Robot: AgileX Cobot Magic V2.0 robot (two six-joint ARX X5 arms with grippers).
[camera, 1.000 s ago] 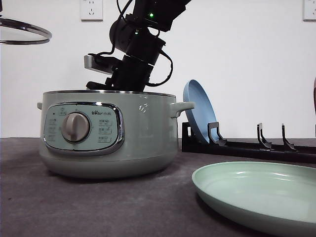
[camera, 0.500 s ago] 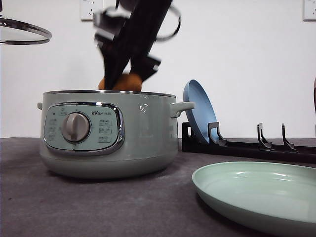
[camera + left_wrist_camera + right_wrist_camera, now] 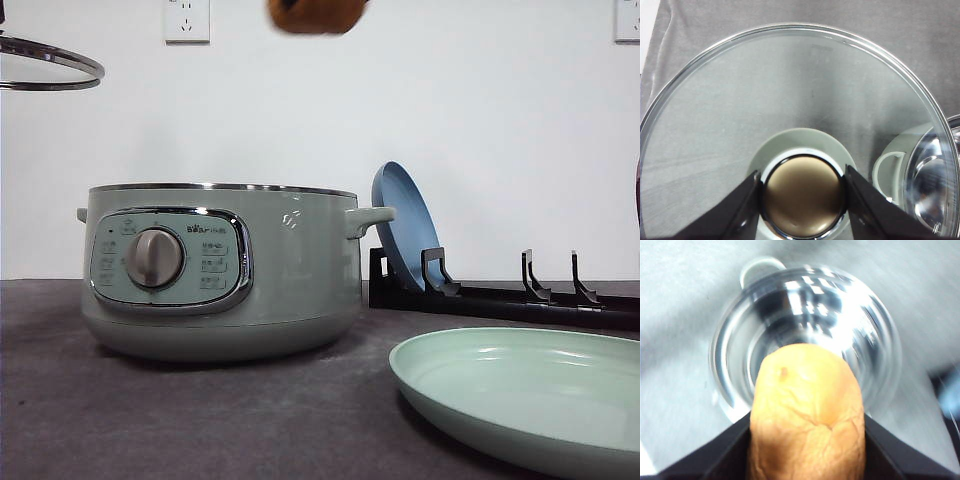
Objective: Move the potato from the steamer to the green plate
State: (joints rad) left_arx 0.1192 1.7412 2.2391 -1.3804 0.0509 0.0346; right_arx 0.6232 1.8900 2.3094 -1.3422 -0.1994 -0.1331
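The potato [image 3: 315, 15], orange-brown, hangs at the top edge of the front view, high above the open steamer [image 3: 220, 270]. In the right wrist view my right gripper [image 3: 807, 440] is shut on the potato [image 3: 807, 410], with the steamer's shiny inner pot [image 3: 805, 330] blurred beneath it. The green plate [image 3: 520, 400] lies on the table at front right, empty. My left gripper [image 3: 801, 175] is shut on the knob [image 3: 803, 202] of the glass lid [image 3: 790, 90], which it holds up to the left of the steamer.
The lid's rim [image 3: 50, 65] hovers at upper left in the front view. A blue plate [image 3: 400, 235] stands in a black rack [image 3: 520, 300] behind the green plate. Bare grey cloth lies between the steamer and the green plate.
My right gripper has risen up and to the right out of the steamer with the potato, from inside the pot to the top edge of the front view. The lid has stayed put.
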